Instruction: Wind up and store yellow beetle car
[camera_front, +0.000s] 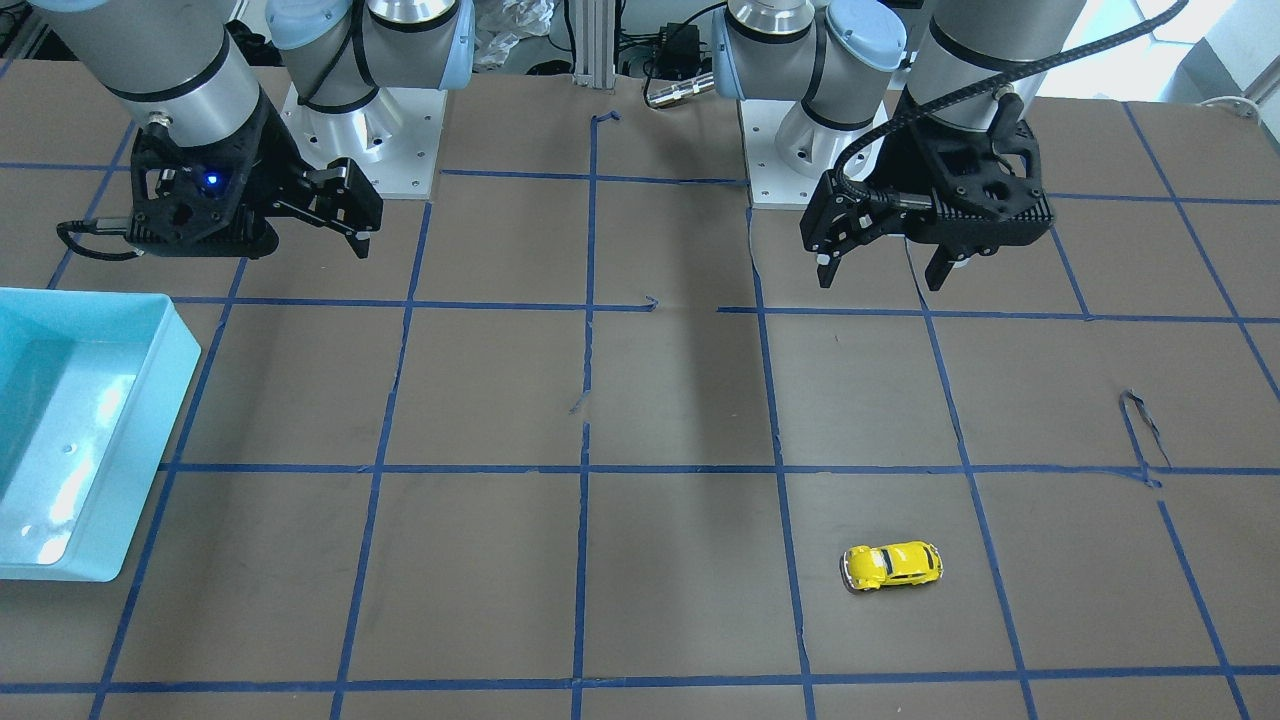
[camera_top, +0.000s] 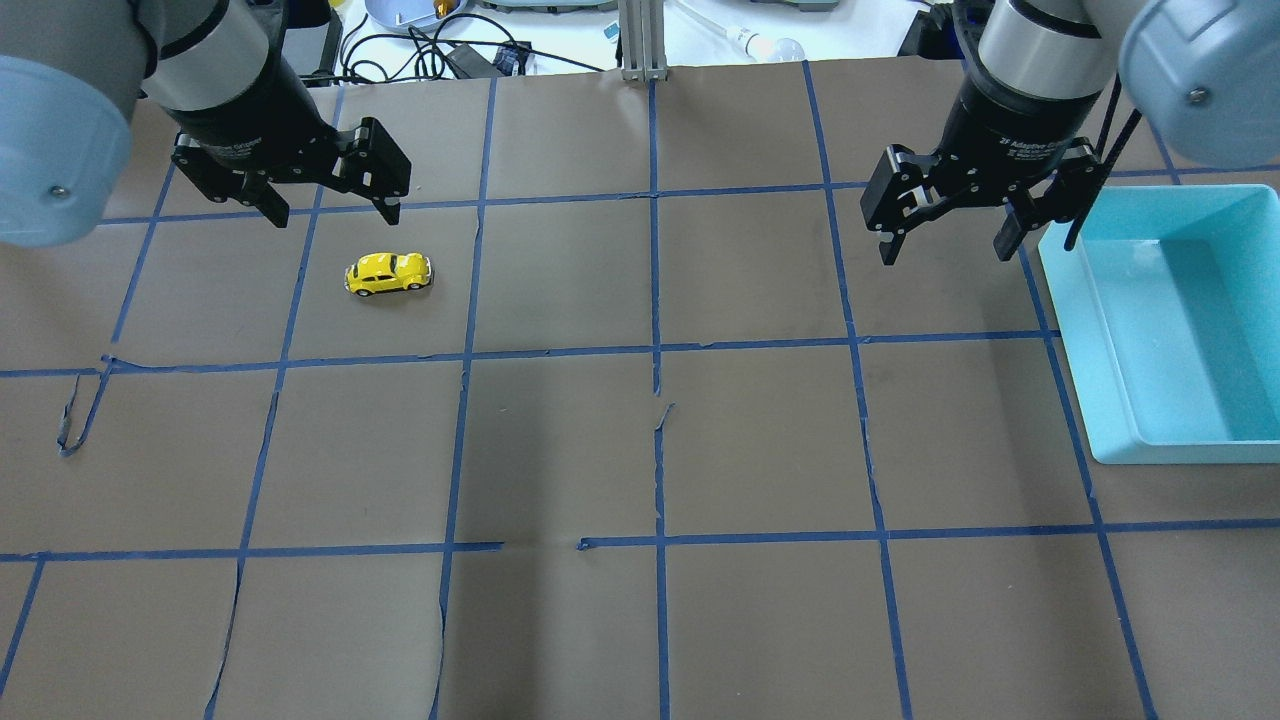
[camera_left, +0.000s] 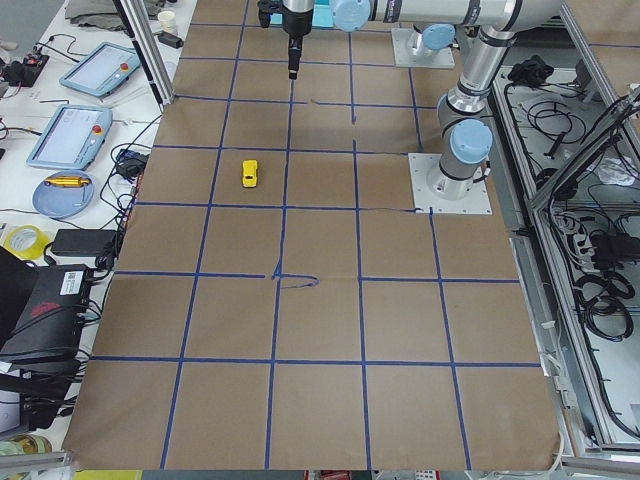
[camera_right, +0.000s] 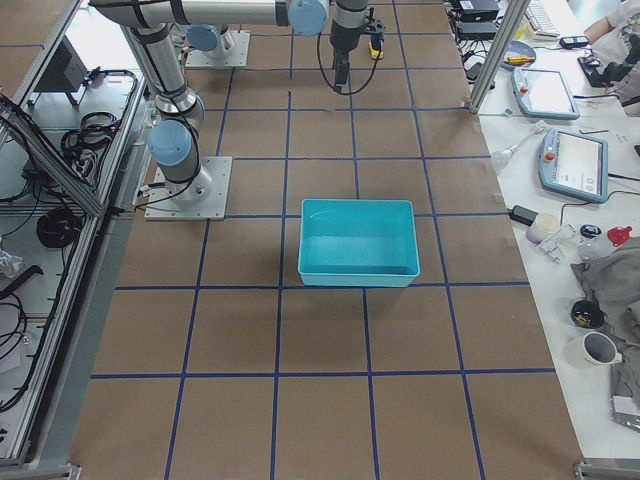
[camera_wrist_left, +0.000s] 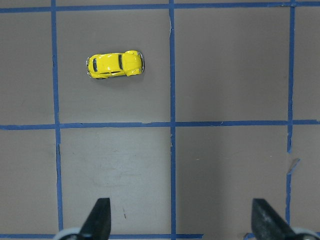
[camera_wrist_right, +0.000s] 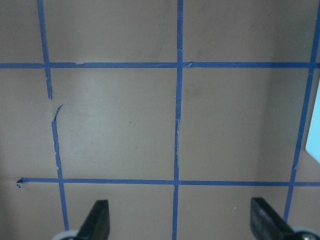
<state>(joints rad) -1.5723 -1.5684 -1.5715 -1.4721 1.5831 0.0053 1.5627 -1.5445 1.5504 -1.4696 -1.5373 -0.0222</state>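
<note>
The yellow beetle car (camera_top: 389, 273) stands on its wheels on the brown table, in a taped square on my left side. It also shows in the front view (camera_front: 893, 565), the left side view (camera_left: 250, 173) and the left wrist view (camera_wrist_left: 115, 65). My left gripper (camera_top: 335, 217) is open and empty, raised above the table just behind the car; in the wrist view (camera_wrist_left: 182, 222) the car lies well ahead of the fingertips (camera_wrist_left: 97, 220). My right gripper (camera_top: 945, 252) is open and empty, raised beside the blue bin (camera_top: 1085, 330).
The light blue bin, empty, sits on the table's right side (camera_front: 180, 350) (camera_right: 358, 243); its corner shows in the right wrist view (camera_wrist_right: 316, 145). Blue tape lines grid the brown table. Both arm bases (camera_front: 360, 140) stand at the robot's side.
</note>
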